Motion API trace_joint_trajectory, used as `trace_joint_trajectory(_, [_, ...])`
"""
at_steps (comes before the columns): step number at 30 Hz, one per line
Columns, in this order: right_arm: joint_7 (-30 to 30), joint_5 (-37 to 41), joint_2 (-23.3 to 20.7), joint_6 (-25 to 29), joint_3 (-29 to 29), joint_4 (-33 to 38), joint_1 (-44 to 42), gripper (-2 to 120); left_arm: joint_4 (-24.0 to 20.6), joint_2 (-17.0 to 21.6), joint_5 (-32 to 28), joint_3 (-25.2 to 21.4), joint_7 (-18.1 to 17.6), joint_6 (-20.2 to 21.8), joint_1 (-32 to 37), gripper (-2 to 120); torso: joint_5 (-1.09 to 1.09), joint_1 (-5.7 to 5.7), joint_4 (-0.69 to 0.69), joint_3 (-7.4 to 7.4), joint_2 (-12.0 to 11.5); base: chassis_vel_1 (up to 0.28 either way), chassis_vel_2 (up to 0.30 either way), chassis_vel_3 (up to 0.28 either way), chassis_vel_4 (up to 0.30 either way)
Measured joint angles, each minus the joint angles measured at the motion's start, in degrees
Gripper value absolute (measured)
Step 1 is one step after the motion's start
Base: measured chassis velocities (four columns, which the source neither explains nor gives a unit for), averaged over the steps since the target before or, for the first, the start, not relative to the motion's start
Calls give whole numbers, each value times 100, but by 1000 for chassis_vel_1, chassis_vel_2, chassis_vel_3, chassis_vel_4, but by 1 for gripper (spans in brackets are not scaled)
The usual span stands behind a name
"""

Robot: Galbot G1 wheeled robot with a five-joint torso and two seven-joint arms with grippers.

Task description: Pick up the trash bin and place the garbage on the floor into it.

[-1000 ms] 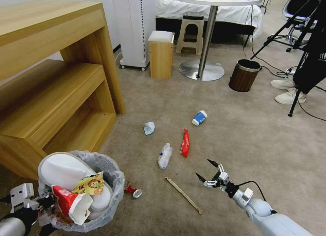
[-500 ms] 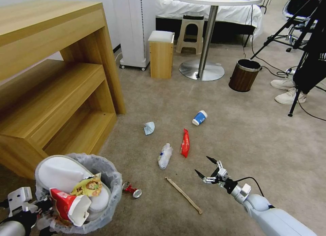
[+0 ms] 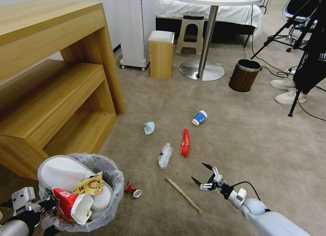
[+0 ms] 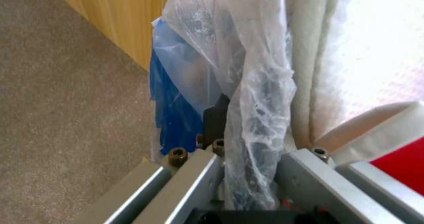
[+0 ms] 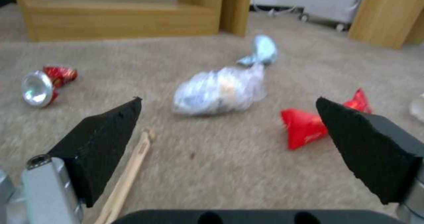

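The trash bin (image 3: 117, 185), lined with crinkled plastic, hangs at the lower left holding white slippers (image 3: 64, 171) and a red-white carton (image 3: 71, 205). My left gripper (image 3: 40, 209) is shut on its rim; the left wrist view has the fingers (image 4: 198, 171) pinching liner and the bin's blue wall (image 4: 172, 118). My right gripper (image 3: 202, 173) is open just over the floor (image 3: 237, 137), beside the wooden stick (image 3: 183, 194). Ahead of the open jaws lie a crumpled plastic bag, red wrapper (image 5: 309, 124), red can (image 5: 44, 84) and tissue (image 5: 263, 50). A blue cup (image 3: 199, 117) lies farther off.
A wooden shelf unit (image 3: 51, 76) stands along the left, close to the bin. A brown wood-grain bin (image 3: 243, 75), a round table's base (image 3: 201, 70), a small stool (image 3: 161, 54), tripod legs (image 3: 295, 100) and a person's shoes (image 3: 288, 90) lie farther back.
My right gripper has drawn back toward me and slightly left, sinking closer to the carpet beside the stick. The held bin has shifted only a little.
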Motion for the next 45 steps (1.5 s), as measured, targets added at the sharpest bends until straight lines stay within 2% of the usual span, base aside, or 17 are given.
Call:
trace_joint_trajectory(7, [-126,42,88,0,-370,-474,205,100,-104,-3,-69,-61,-8,0,21,0,0,0,1,0,0,0,0,0,0])
trace_joint_trajectory(14, [-234,140,35,0,-577,-572,191,100,-109,-11,-71,-57,-11,0,34,0,0,0,0,0,0,0,0,0,0])
trace_joint_trajectory(26, [-958,714,-101,-3,-900,-668,158,100,-114,-61,-50,-32,-13,1,35,0,0,0,0,0,0,0,0,0,0])
trace_joint_trajectory(45, [-868,690,98,-11,-1347,-860,137,100,-117,-67,-64,-59,-17,-7,-7,0,0,0,0,0,0,0,0,0,0])
